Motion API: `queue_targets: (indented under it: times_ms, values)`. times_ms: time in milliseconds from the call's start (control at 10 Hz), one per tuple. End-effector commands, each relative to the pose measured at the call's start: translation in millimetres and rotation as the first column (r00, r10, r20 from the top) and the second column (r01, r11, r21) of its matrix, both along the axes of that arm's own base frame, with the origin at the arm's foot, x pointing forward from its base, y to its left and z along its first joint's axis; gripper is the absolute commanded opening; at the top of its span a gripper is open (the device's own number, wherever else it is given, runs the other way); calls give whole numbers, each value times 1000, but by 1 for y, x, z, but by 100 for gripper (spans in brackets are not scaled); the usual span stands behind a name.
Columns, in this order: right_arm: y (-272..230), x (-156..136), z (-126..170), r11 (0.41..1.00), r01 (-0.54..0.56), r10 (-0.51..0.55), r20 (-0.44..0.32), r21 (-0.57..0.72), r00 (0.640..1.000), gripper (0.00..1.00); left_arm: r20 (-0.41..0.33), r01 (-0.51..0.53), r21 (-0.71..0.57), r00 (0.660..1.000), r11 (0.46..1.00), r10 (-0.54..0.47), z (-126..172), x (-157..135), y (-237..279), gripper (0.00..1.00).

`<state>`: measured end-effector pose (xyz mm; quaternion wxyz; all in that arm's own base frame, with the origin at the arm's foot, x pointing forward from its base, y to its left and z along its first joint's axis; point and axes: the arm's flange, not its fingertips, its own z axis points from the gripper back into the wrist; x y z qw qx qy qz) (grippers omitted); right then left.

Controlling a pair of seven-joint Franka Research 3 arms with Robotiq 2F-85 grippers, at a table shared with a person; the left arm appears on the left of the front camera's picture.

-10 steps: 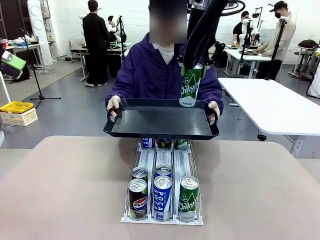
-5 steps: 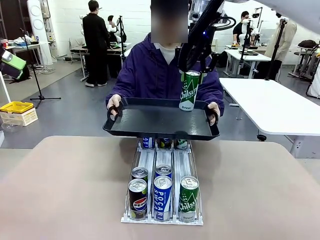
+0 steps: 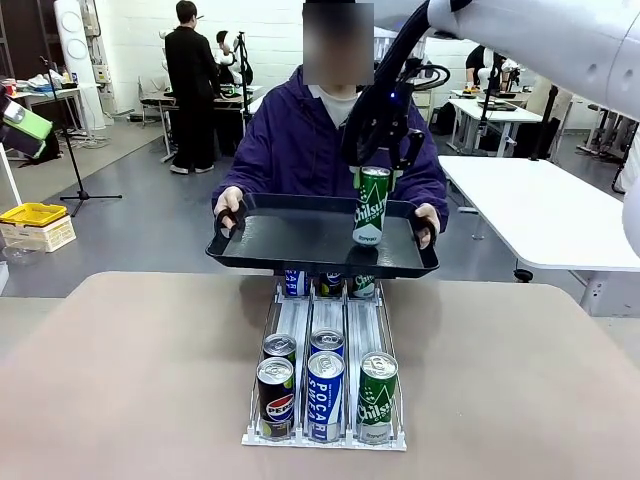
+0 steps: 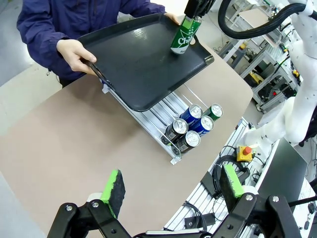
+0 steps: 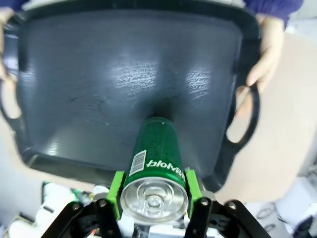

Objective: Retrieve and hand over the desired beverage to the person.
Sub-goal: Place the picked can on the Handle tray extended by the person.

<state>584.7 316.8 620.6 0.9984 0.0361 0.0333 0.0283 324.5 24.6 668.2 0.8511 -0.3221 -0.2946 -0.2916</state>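
Front view: right gripper (image 3: pixel 373 172) is clamping the top of the green Chilsung can (image 3: pixel 370 212), which is being lowered onto the black tray (image 3: pixel 290 245) the person (image 3: pixel 290 140) is holding by both handles; left gripper (image 4: pixel 172 184) is hanging wide open over the table (image 4: pixel 74 148).
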Motion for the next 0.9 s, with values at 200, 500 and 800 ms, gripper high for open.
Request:
queue_targets:
  times_ms: [200,500,800]
  values:
    - [9,21,16,997,-52,51,-10,-52,999,76,13,17,-13,1000,1000,-16,-1,0,0,100]
    - [9,16,20,996,-65,65,-2,-56,998,100,13,17,-13,1000,1000,-16,-1,0,0,100]
    - [9,13,21,996,-68,68,-1,-61,998,100,13,17,-13,1000,1000,-16,-1,0,0,100]
